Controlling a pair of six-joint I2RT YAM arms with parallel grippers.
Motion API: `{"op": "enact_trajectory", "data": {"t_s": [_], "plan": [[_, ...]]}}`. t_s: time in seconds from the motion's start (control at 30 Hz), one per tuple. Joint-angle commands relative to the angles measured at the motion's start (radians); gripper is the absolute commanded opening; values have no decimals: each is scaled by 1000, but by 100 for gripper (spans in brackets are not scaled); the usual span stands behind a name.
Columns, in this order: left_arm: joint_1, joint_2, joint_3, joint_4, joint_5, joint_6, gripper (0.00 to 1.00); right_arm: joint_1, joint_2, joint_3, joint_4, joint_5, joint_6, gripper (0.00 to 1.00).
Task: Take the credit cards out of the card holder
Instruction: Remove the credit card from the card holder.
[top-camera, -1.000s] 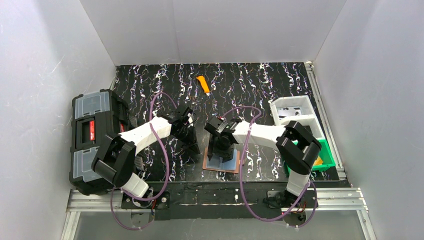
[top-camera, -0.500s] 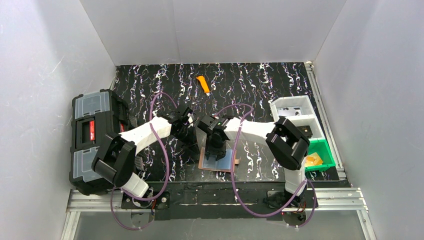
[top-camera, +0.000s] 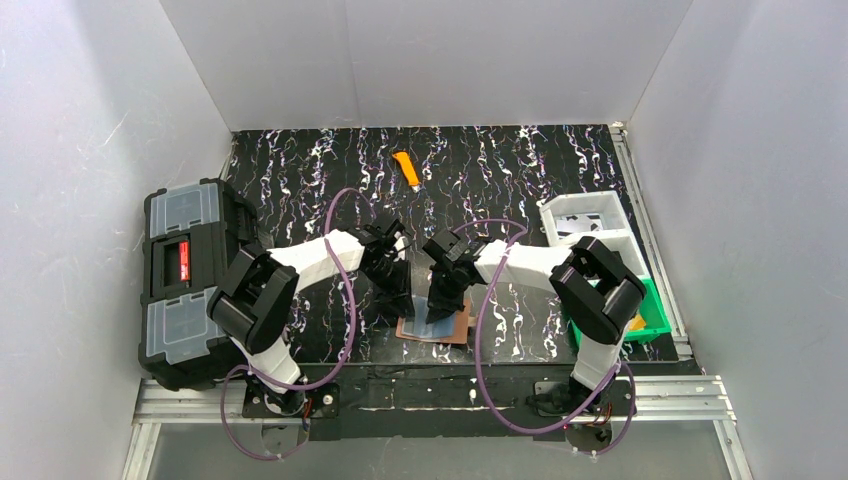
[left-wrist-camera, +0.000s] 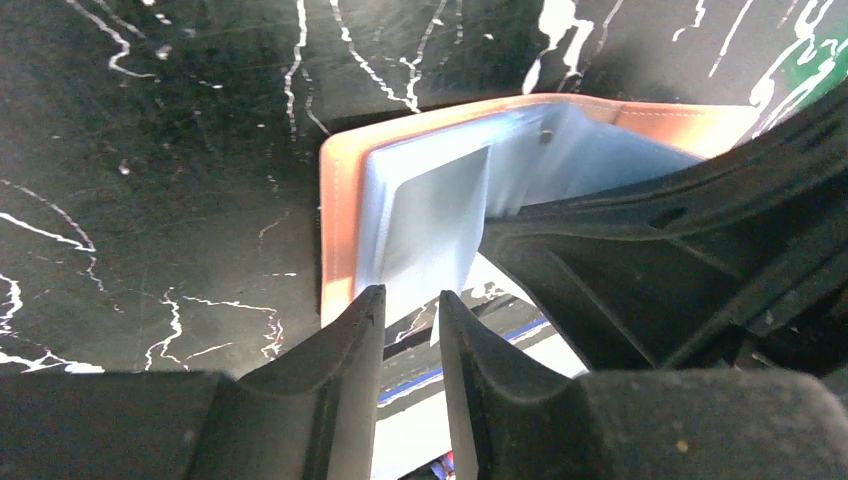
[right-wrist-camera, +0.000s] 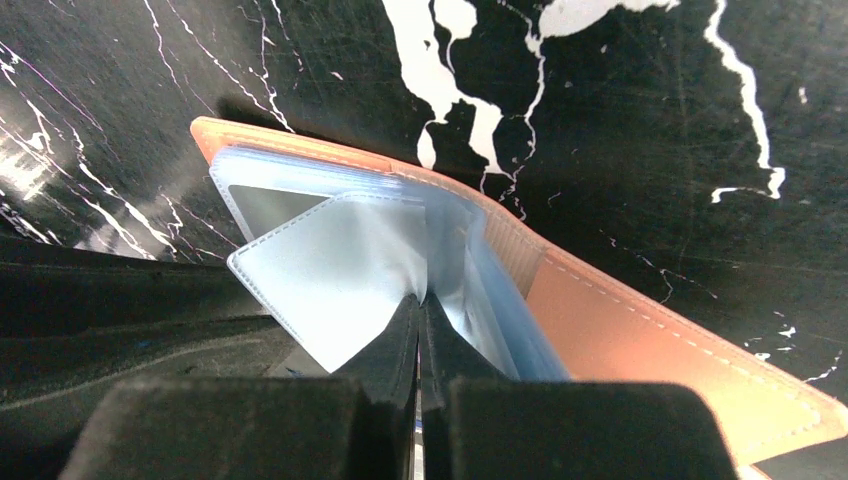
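- right wrist view: the card holder (right-wrist-camera: 640, 330) lies open on the table (right-wrist-camera: 650, 100), toward the near side between the two arm bases. its pale sleeves are fanned up.
- you cannot pick out the credit cards from the blue-grey plastic. my judgement is that they sit inside the sleeves.
- right gripper (right-wrist-camera: 419, 318): fingers pressed together, pinching one plastic sleeve (right-wrist-camera: 320, 265) near its inner fold.
- left gripper (left-wrist-camera: 408, 312): fingers a narrow gap apart at the holder's near corner. the sleeve's edge is just at the gap, and nothing looks clamped.
- risk 1: you are gripping a sleeve, not a card. if you pull, the whole holder may lift or drag, because nothing visibly pins it down.
- risk 2: the sleeve is stitched in, so a hard tug could tear it or bend a card inside.
- risk 3: the two grippers stand very close over the holder. any sideways move could knock their fingers together.
- risk 4: the holder sits toward the table's near side, so a long slide toward you could bring it to the edge.
- count: one card holder, at least two sleeve leaves, and no cards you can count.
- count: two grippers.
- count, top external view: one utility knife (top-camera: 405, 169), well apart at the far side. one black toolbox (top-camera: 185, 280) on the left. two white bins (top-camera: 585, 212) and one green bin (top-camera: 656, 312) on the right.
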Motion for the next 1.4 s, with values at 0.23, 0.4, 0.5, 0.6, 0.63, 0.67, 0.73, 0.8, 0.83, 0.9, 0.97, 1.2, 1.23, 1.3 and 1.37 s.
{"op": "enact_trajectory", "data": {"t_s": [0.23,0.4,0.5,0.6,0.63,0.67,0.73,0.8,0.83,0.9,0.97,1.2,1.23,1.3,1.37], "plan": [[-26,-41,37,5,46,17,29,13,122,-90,69,45,-25,1],[-34,-4,38,10,54,29,29,13,120,-89,73,39,-28,1],[-39,21,36,14,40,31,28,12,103,-98,87,32,-31,1],[-43,49,32,23,31,28,25,11,69,-101,100,25,-40,1],[-45,57,29,26,26,24,22,11,51,-105,108,26,-42,1],[-46,60,27,28,20,19,20,11,24,-106,111,28,-47,1],[-46,59,21,28,2,2,17,11,-23,-102,110,37,-58,5],[-45,56,15,29,-12,-12,14,11,-66,-91,96,52,-72,9],[-46,56,14,30,-15,-18,12,11,-87,-80,86,60,-80,11],[-46,54,9,31,-19,-28,9,11,-123,-57,62,71,-95,16],[-45,47,6,33,-22,-36,8,11,-151,-29,30,84,-109,24],[-58,11,33,29,8,-48,10,10,-263,6,-80,159,-119,38],[-65,11,42,25,11,-48,11,8,-276,4,-93,168,-119,38],[-81,13,60,19,15,-48,12,5,-304,-5,-119,173,-113,38],[-100,20,77,19,18,-56,13,2,-338,-23,-129,209,-103,38]]}}
